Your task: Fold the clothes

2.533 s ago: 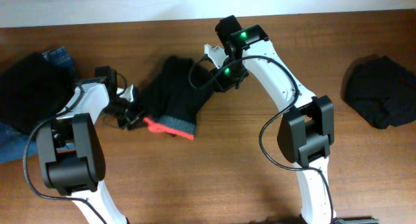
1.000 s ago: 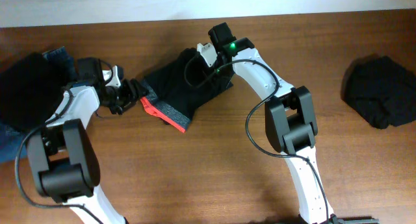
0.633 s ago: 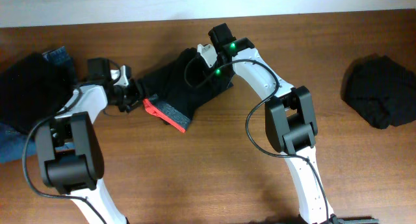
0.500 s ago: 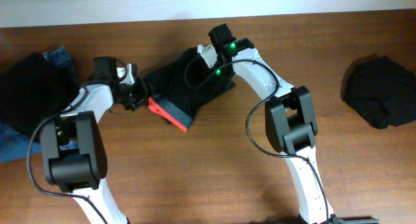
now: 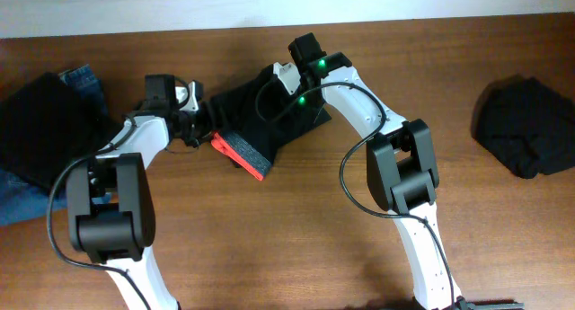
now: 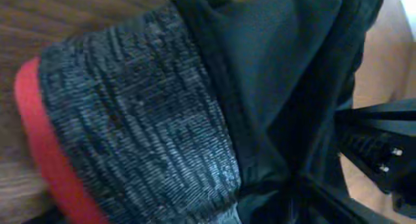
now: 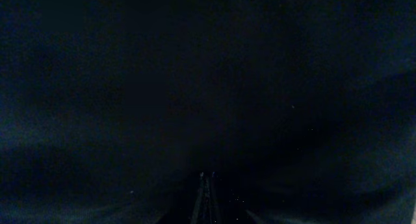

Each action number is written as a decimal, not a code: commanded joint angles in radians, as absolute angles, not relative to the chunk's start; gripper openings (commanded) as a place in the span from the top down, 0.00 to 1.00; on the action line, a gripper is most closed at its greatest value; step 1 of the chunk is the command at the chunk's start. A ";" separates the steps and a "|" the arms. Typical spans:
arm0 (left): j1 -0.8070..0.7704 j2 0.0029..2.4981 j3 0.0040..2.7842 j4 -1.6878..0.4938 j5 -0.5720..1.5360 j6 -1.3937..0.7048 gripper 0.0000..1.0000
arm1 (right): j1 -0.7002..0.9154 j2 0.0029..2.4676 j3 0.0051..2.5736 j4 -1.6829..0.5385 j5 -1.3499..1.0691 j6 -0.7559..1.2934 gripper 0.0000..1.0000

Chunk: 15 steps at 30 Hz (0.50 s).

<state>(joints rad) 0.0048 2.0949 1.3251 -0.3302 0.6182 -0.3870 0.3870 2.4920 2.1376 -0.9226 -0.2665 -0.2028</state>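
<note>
Left gripper has slid in from the open table over the last second, and the trousers have shifted slightly right ahead of it; its fingertips now sit right at the garment's edge; whether those fingers are apart or pinching, I cannot tell from up here; on the left wrist camera the grey waistband fills the view just beyond the fingers, with the red trim along its outer edge; the right gripper is buried in the far side of the black cloth; its fingers are pressed together, dark fabric all around them; well behind the left fingers lie the blue jeans.
</note>
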 commanded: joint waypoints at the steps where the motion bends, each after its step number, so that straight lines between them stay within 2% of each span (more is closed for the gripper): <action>1: -0.028 2.155 1.306 -0.332 0.576 -0.402 0.14 | 0.393 2.509 2.149 -0.930 -0.280 -0.202 0.91; 10: -0.035 2.196 1.306 -0.325 0.580 -0.449 0.15 | 0.393 2.509 2.149 -0.942 -0.280 -0.202 0.91; 11: -0.035 2.196 1.306 -0.320 0.580 -0.448 0.18 | 0.393 2.509 2.149 -0.942 -0.280 -0.202 0.91; 12: -0.035 2.196 1.306 -0.310 0.580 -0.449 0.25 | 0.393 2.509 2.149 -0.942 -0.280 -0.202 0.91; 14: -0.035 2.196 1.306 -0.285 0.580 -0.449 0.47 | 0.393 2.509 2.149 -0.942 -0.280 -0.202 0.91; 15: -0.035 2.196 1.306 -0.274 0.580 -0.449 0.54 | 0.393 2.509 2.149 -0.942 -0.280 -0.202 0.91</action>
